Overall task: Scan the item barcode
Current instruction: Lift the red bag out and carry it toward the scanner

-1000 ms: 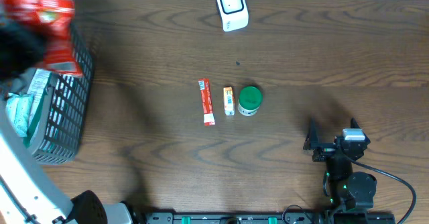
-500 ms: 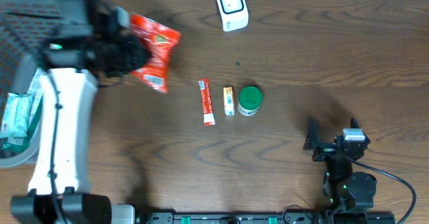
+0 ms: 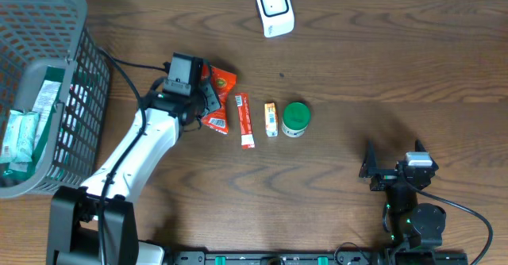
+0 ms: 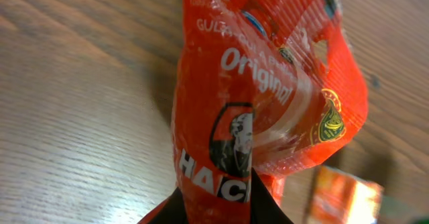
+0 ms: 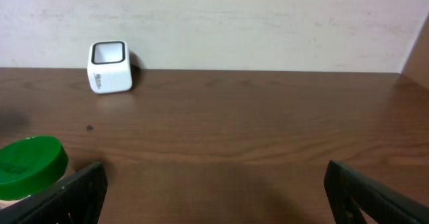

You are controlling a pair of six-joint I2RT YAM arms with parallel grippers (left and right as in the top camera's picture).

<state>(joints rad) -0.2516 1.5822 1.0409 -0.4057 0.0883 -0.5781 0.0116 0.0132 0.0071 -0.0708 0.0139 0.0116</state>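
My left gripper (image 3: 202, 98) is shut on a red snack packet (image 3: 218, 100), holding it low over the table just left of the row of items. In the left wrist view the packet (image 4: 261, 103) fills the frame, pinched between my dark fingers (image 4: 265, 207) at the bottom edge. The white barcode scanner (image 3: 275, 9) stands at the back centre, also seen in the right wrist view (image 5: 109, 67). My right gripper (image 3: 393, 166) rests open at the front right with nothing between its fingers (image 5: 80, 190).
A red stick packet (image 3: 244, 120), a small orange box (image 3: 271, 119) and a green-lidded tub (image 3: 296, 118) lie in a row mid-table. A grey plastic basket (image 3: 75, 130) with several packets stands at the left edge.
The left arm has carried the red snack packet out of the basket, rightward and down, to beside the row of items. The right arm has not moved.
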